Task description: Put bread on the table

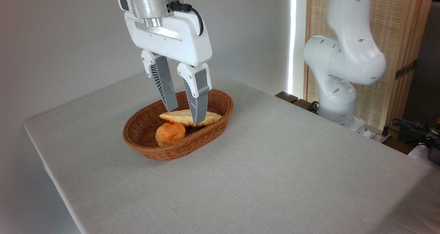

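Gripper (184, 117) hovers above the bread (182, 116), fingers open; firm grip not discernible. Bread in the basket (151, 149), behind the bun (169, 133), on the table (275, 172).

Brown oval wicker basket (147, 151) mid-scene, small round orange knotted bun (169, 133) sitting inside it – slatted wooden screen (395, 28) at the back right, dark cables (410, 129) below it.

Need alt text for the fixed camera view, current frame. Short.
A white robot arm's gripper hovers above a brown wicker basket, its jaws open above a long pale braided bread. A small round orange bun sits in front of it in the basket, which rests on a table covered with grey-beige cloth.
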